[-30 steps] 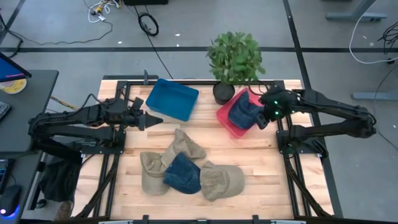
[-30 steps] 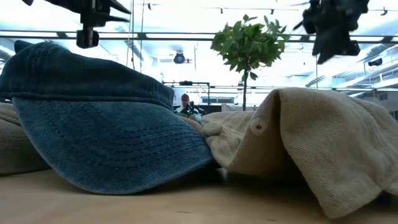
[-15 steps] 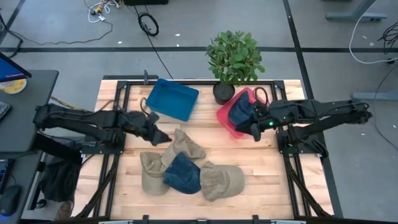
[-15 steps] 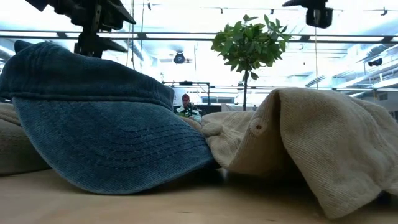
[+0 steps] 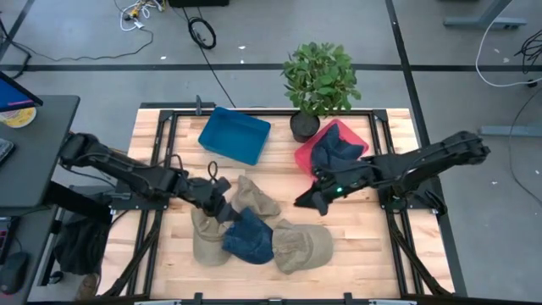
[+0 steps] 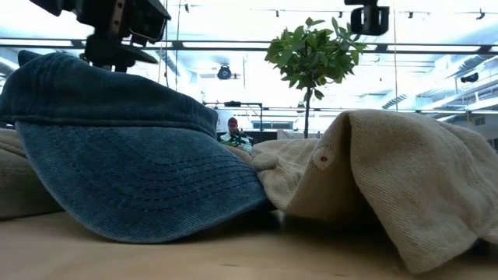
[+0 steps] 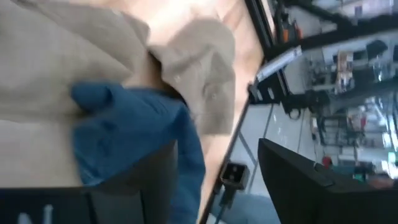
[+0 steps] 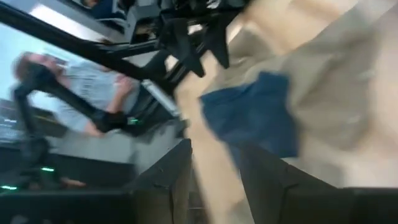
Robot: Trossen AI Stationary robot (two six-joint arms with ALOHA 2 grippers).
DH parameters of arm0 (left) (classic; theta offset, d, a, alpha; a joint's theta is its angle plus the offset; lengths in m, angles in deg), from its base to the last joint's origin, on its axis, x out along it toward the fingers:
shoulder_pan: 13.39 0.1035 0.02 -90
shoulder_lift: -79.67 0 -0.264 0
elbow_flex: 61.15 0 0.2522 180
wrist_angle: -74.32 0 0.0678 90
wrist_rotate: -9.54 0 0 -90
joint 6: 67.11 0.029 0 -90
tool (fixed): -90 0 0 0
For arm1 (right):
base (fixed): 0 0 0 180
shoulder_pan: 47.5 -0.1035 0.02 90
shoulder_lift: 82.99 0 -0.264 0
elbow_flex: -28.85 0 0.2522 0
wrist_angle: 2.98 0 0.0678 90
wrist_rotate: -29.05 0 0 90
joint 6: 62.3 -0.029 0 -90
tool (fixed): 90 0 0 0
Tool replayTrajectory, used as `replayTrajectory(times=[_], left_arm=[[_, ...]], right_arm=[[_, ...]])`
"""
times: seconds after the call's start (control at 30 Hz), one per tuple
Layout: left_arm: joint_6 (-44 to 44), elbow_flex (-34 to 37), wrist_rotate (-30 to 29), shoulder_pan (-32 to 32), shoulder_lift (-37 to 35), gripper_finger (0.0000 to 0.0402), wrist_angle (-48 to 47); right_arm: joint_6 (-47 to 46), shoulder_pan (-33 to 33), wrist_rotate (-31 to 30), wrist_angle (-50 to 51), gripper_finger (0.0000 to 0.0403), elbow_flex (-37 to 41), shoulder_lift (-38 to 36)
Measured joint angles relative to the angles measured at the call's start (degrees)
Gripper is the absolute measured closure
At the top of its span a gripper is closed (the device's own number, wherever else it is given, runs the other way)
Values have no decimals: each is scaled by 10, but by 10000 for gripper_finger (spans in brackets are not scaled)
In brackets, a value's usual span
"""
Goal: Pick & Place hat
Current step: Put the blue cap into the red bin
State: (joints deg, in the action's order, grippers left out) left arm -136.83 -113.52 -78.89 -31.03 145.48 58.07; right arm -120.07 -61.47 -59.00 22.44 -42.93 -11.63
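Progress: one blue hat (image 5: 332, 152) already lies in the red bin (image 5: 306, 161), near the plant (image 5: 320, 78). The blue bin (image 5: 235, 135) holds nothing that I can see.

Left on the desk (image 5: 364, 233), a pile of four hats: tan hat (image 5: 254, 196) at the pile's far side, tan hat (image 5: 204, 237) on the left, blue hat (image 5: 249, 237) in the middle, tan hat (image 5: 303, 246) on the right. So five hats in all: two blue, three tan. Two bins, one plant.

Left pincer (image 5: 222, 203) is low over the pile's left part, between the far tan hat and the middle blue hat; in its wrist view the fingers stand apart with the blue hat (image 7: 127, 134) just ahead, nothing clamped. Judged to be going for a hat, grasp not yet made.

Right pincer (image 5: 305, 201) hovers over bare desk between the red bin and the pile, carrying nothing; its wrist view shows a gap between the fingers, partly apart.

Roughly one fifth done by my count.
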Motion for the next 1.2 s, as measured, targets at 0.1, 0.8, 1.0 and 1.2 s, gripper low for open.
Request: replayTrajectory(times=[0.1,0.8,1.0,1.2], left_arm=[[9,0,12,-21,4,204,-3],[165,-250,-19,-32,116,289,-220],[116,-267,12,-25,165,221,-217],[93,-268,12,-40,205,194,-201]], right_arm=[[-16,2,57,-42,266,0,31],[93,-35,81,-85,266,0,70],[206,-35,63,-121,266,0,70],[244,-39,55,-171,266,0,70]])
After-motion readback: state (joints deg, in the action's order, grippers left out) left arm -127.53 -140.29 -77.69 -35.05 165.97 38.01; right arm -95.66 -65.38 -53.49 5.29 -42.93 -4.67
